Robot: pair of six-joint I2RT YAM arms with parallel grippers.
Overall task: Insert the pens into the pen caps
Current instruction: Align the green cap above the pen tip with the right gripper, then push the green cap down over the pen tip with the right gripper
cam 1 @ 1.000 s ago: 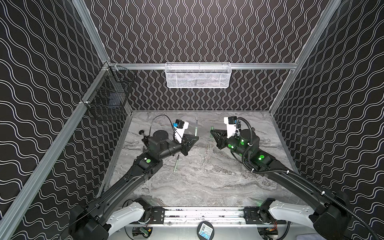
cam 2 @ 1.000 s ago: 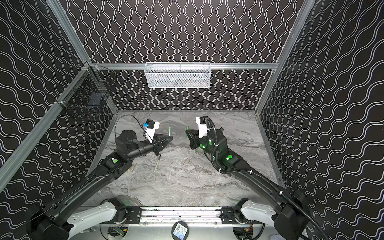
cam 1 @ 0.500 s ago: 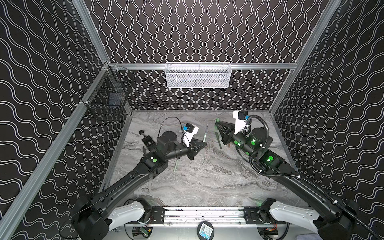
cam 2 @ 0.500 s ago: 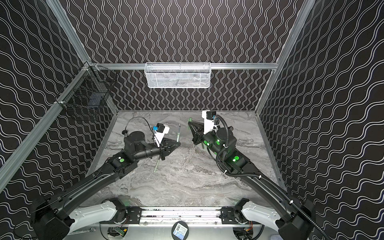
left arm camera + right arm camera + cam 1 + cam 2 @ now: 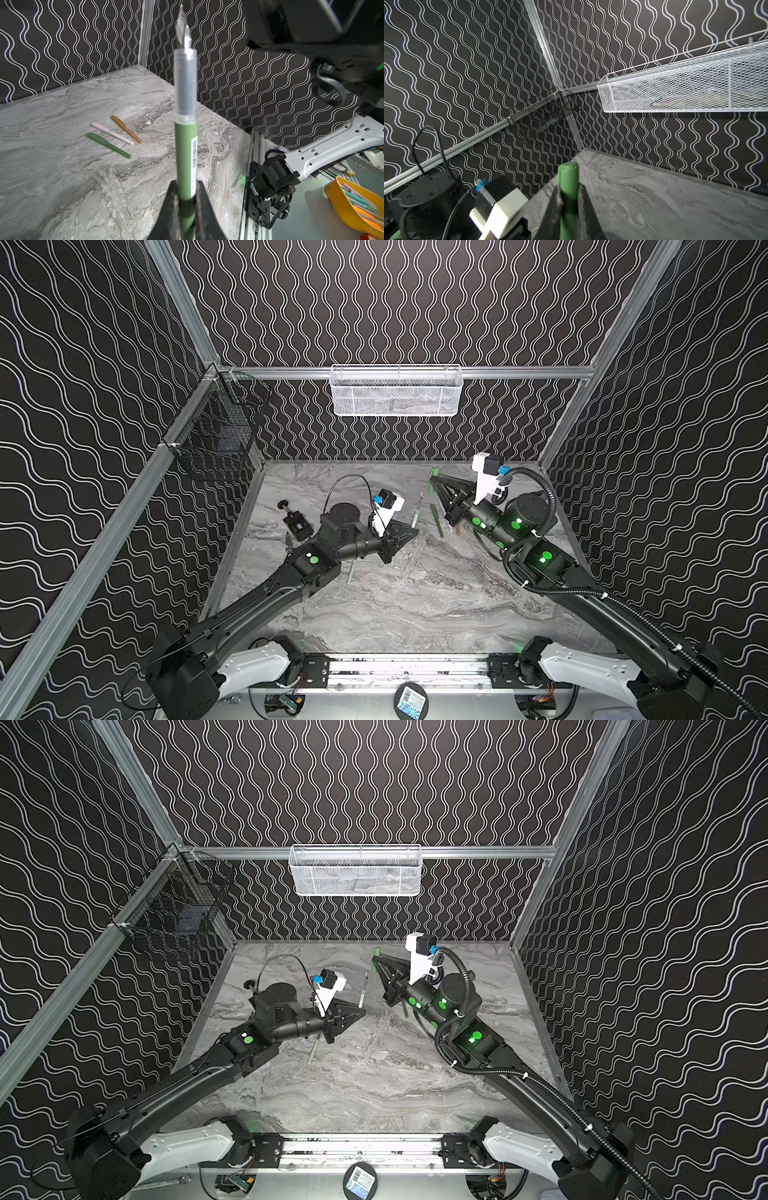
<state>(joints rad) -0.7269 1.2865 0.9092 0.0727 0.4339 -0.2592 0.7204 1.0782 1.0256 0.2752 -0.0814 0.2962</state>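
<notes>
left tool (image 5: 186,187): jaws narrow, clamped on the green pen (image 5: 185,149) near its rear end. the barrel runs straight out past the tips, bare nib farthest out. ahead of this tool and off to one side, three lie close together on the table (image 5: 62,187): dark green capped pen (image 5: 108,144), pink capped pen (image 5: 112,133), gold capped pen (image 5: 126,129). a pale green pen (image 5: 351,572) lies under this tool's wrist.

right tool (image 5: 568,193): jaws narrow, clamped on the green cap (image 5: 568,176), which projects past the tips. in both top views nib and cap are apart, both clear of the table.
</notes>
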